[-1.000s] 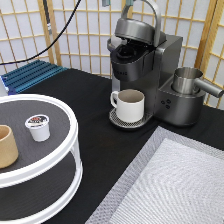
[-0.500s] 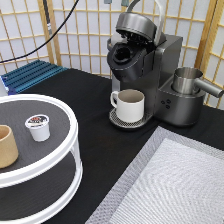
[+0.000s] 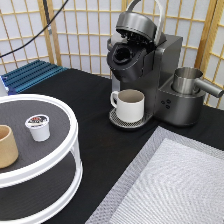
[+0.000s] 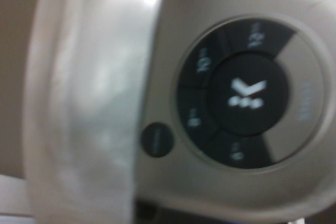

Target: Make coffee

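In the exterior view the hand does not appear at all, so whether it is open or closed cannot be told. The coffee (image 3: 38, 127) pod stands upright on the top tier of a round white two-tier stand (image 3: 70, 150) at the exterior view's left, just beside a tan cup (image 3: 7, 146). Well apart from it, the coffee machine (image 3: 150, 70) sits on the black table (image 3: 90, 100) with its lid raised and its chamber exposed. A white mug (image 3: 129, 105) rests on the machine's drip tray.

The wrist view is filled by a round dark button panel (image 4: 244, 95) with a central logo, probably the machine's lid, and a small dark button (image 4: 157, 140) beside it.
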You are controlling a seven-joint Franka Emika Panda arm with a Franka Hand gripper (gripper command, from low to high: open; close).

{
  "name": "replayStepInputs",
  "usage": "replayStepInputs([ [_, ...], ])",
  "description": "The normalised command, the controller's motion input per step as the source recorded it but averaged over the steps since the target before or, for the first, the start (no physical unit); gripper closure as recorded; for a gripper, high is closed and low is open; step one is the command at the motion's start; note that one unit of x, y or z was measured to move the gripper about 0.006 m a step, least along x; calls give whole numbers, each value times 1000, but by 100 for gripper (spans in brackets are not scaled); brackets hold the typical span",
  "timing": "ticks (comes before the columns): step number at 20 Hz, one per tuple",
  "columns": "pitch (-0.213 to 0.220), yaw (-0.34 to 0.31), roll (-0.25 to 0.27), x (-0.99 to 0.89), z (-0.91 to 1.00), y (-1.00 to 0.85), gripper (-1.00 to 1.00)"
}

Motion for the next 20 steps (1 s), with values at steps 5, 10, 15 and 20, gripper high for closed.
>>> replayStepInputs([
  [5, -23, 0, 236, 158, 21, -906, -100],
  [10, -15, 0, 273, 75, -177, -895, -100],
  [15, -4, 0, 200, 0, -290, -976, -100],
  [20, -25, 0, 171, -81, -430, -962, -100],
])
